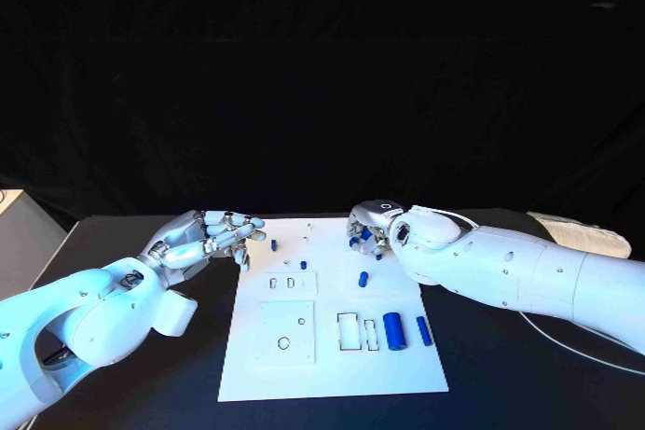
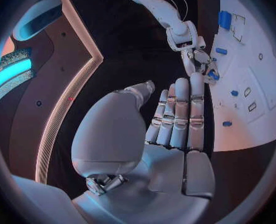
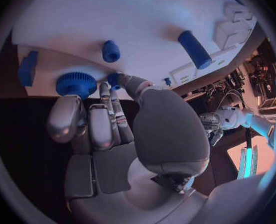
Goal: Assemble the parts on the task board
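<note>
Fingers of the right hand pinch a small blue part on the task board; orientation unclear

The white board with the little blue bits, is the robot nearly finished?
Not nearly. On the task board most blue parts, such as the big cylinder, lie loose, and its cutouts look empty. The right hand touches a small blue piece beside a blue gear at the board's far edge. The left hand hovers with nothing in it.
</note>
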